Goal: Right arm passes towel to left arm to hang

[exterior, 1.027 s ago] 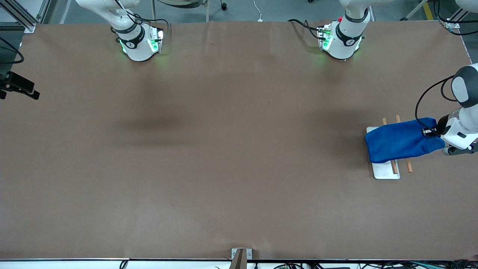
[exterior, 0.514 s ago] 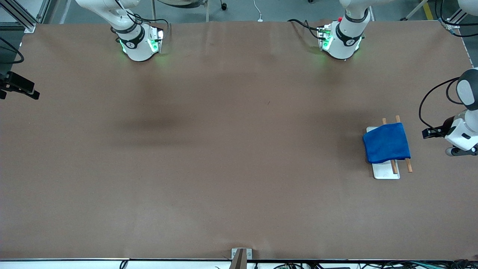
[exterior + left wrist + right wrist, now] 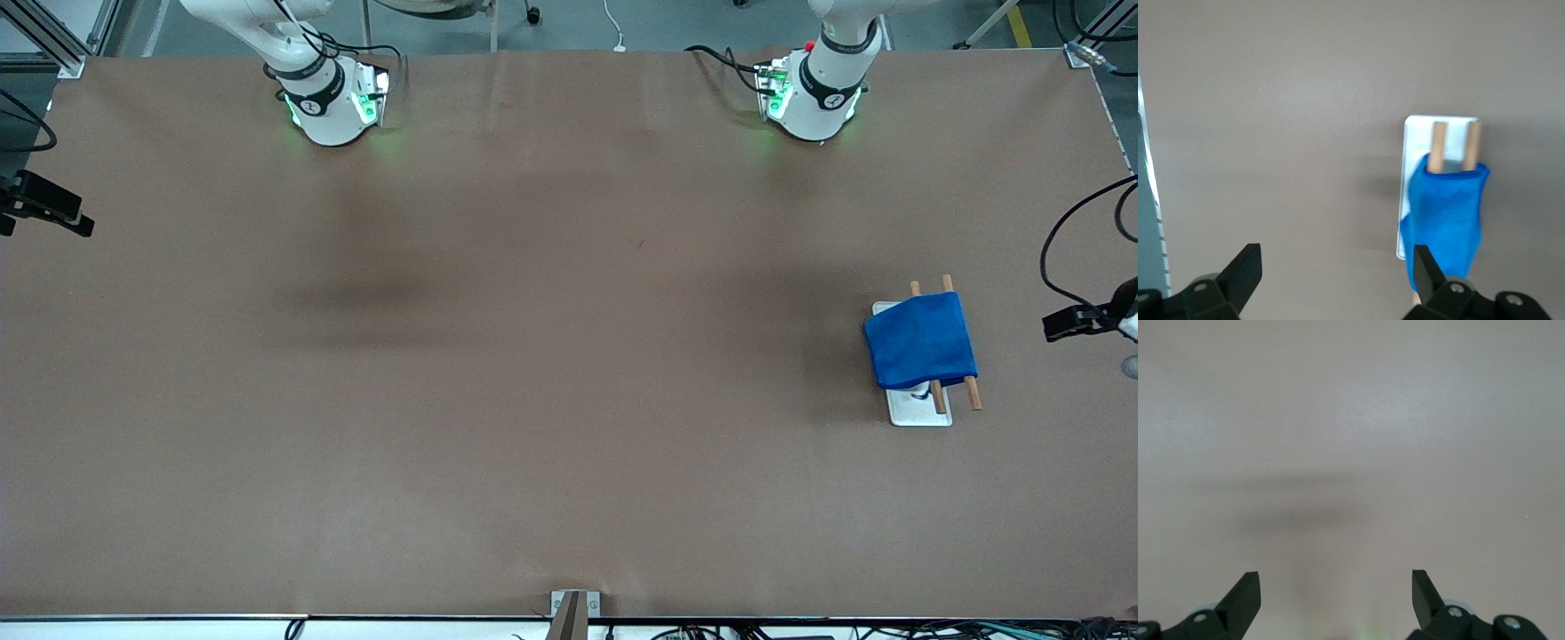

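The blue towel [image 3: 920,342] hangs draped over two wooden rods [image 3: 972,391] on a white base [image 3: 920,411] near the left arm's end of the table. My left gripper [image 3: 1071,323] is up in the air beside the rack, apart from the towel, by the table's end. In the left wrist view it [image 3: 1336,280] is open and empty, with the towel [image 3: 1448,213], rods [image 3: 1439,143] and base [image 3: 1418,133] below. My right gripper [image 3: 1336,600] is open and empty over bare table; it shows at the far left edge of the front view.
The left arm comes in from its end of the table. The black fingers of my right gripper are up in the air at the right arm's end of the table. A metal bracket [image 3: 573,609] is at the edge nearest the front camera. The table's edge [image 3: 1148,200] shows in the left wrist view.
My left gripper let go of the towel and drew away from it toward the table's end. The towel settled shorter over the two rods.
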